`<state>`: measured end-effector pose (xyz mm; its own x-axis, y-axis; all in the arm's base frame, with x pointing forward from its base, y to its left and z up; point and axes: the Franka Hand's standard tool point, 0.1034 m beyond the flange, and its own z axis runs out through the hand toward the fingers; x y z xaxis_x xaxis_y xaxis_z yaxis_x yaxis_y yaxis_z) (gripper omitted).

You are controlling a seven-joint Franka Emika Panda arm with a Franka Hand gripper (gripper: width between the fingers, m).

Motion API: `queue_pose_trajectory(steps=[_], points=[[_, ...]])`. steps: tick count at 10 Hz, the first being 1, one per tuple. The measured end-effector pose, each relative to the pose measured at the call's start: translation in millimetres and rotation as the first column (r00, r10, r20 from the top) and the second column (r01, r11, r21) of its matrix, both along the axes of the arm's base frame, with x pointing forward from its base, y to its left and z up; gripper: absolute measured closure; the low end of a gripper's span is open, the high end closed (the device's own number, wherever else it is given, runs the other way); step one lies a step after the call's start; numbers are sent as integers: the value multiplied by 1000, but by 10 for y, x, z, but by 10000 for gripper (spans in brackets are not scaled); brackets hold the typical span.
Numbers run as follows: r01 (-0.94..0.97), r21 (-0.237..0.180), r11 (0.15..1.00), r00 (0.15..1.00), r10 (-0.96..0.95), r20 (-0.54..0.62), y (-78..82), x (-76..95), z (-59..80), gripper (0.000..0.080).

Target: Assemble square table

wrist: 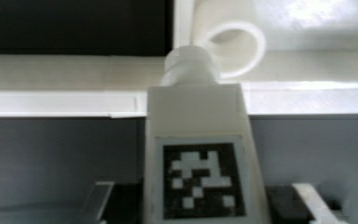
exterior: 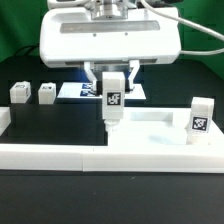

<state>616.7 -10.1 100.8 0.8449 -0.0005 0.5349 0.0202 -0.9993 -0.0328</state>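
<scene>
My gripper [exterior: 112, 96] is shut on a white leg [exterior: 112, 108] with a black-and-white tag, held upright with its narrow end pointing down. That end hangs at the near-left corner of the white square tabletop [exterior: 150, 132]. In the wrist view the leg [wrist: 197, 150] fills the middle between my fingers [wrist: 311, 202]. Its thin tip [wrist: 190, 68] lies right by a round corner socket [wrist: 240, 48]; whether the two touch I cannot tell. Another tagged leg [exterior: 200, 114] stands upright at the tabletop's right side. Two more small legs [exterior: 18, 93] [exterior: 46, 93] stand on the black table at the exterior view's left.
A long low white border rail [exterior: 100, 158] runs along the front of the table, with a short white block [exterior: 4, 122] at its left end. The marker board [exterior: 78, 90] lies flat behind my gripper. The arm's big white housing [exterior: 108, 40] hangs over the middle.
</scene>
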Motion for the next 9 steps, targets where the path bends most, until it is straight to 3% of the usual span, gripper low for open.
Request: queue_pose_trajectory(steps=[3,9], points=[[-13,4,1000,1000,13,-8,120,-16,-91,509],[-2,0,1000,1000,2,13,132,-3,-283,509]])
